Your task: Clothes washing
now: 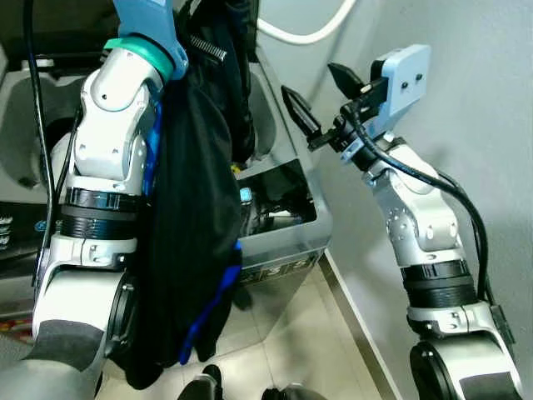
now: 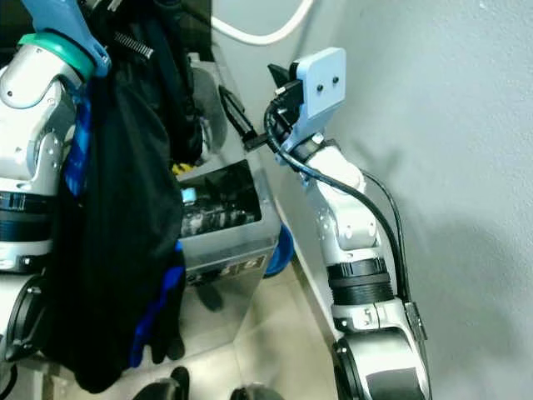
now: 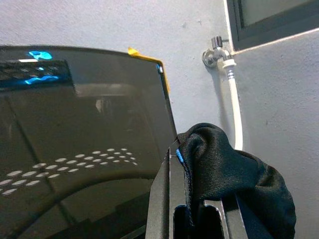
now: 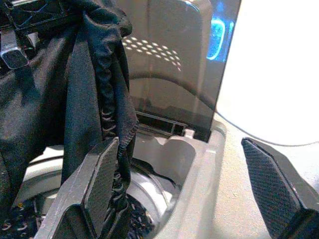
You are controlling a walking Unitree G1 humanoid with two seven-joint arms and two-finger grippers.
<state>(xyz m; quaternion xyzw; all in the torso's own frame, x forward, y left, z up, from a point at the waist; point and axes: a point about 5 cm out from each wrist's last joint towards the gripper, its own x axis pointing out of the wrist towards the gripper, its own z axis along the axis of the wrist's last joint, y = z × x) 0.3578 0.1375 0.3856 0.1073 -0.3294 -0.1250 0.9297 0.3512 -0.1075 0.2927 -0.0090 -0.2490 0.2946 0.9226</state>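
A black garment with blue trim [image 1: 187, 225] hangs from my raised left arm, draping down in front of the grey top-loading washing machine [image 1: 287, 250]. In the left wrist view my left gripper [image 3: 197, 211] is shut on a bunched fold of this garment [image 3: 232, 174]. The machine's dark glass lid [image 4: 169, 64] stands up, and the drum opening [image 4: 147, 199] lies below it. My right gripper [image 1: 325, 93] is open at the machine's right side, beside the hanging cloth. One of its fingers [image 4: 94, 191] sits near the garment's edge [image 4: 107, 104].
A grey wall [image 1: 466, 125] runs close along my right arm. A tap [image 3: 218, 50] with a white hose [image 3: 234, 109] is on the wall behind the machine. A glossy dark panel sits on the machine's front right corner. Tiled floor [image 1: 287, 342] lies below.
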